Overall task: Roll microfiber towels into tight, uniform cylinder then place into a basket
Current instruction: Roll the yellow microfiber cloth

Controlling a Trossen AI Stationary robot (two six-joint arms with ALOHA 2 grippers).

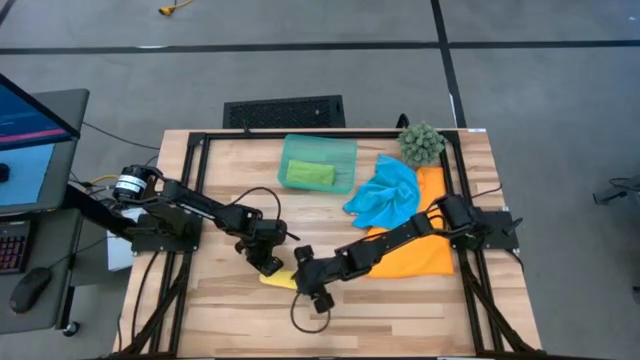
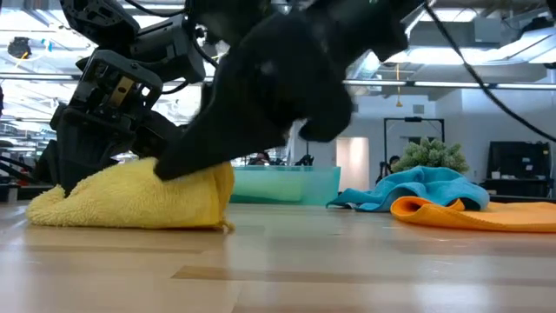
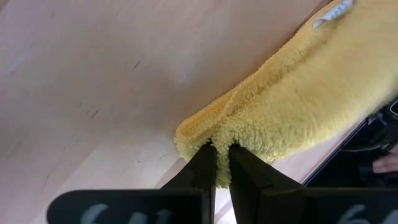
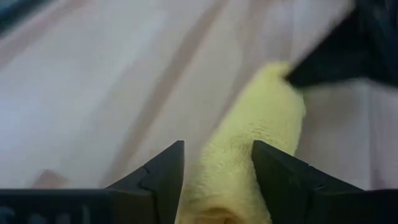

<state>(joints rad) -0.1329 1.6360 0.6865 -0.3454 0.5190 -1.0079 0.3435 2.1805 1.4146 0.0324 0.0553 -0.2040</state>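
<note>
Yellow towel (image 3: pixel 292 106): fluffy looped cloth, matt. Table (image 1: pixel 400 310): pale wood, smooth, faint sheen. Basket (image 1: pixel 345 150): translucent teal plastic. Fingers (image 4: pixel 163 171): matt black plastic.

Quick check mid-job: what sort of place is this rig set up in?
Probably a lab or industrial workshop: bare grey floor with taped lines, a computer desk beside the wooden table, and exposed ceiling lights and beams behind.

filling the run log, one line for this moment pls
left gripper: shut on yellow towel | right gripper: open astride its other end | green towel: in basket
</note>
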